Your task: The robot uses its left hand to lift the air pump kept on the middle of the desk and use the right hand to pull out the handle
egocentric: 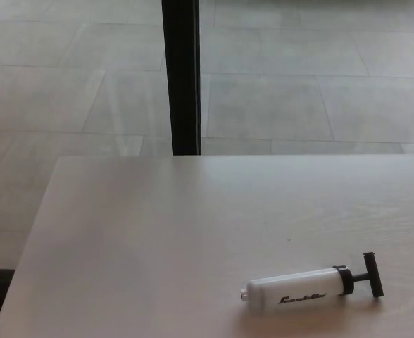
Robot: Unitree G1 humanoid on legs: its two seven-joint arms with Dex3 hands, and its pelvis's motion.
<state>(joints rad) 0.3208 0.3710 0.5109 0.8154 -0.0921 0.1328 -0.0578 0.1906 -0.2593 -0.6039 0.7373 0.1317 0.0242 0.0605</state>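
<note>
A single head view looks down and forward over the pale table, its far edge mid-frame, with tiled floor and a dark upright post beyond it.

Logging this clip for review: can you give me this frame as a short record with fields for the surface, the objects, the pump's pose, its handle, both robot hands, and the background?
surface: pale wooden desk
objects: one air pump, lying toward the desk's near right part
pump pose: on its side, white body with dark lettering, nozzle end pointing left
handle: black T-shaped handle at the right end, a short length of rod showing
left hand: not in view
right hand: not in view
background: tiled floor beyond the desk, black vertical post
task state: pump not yet lifted
</note>
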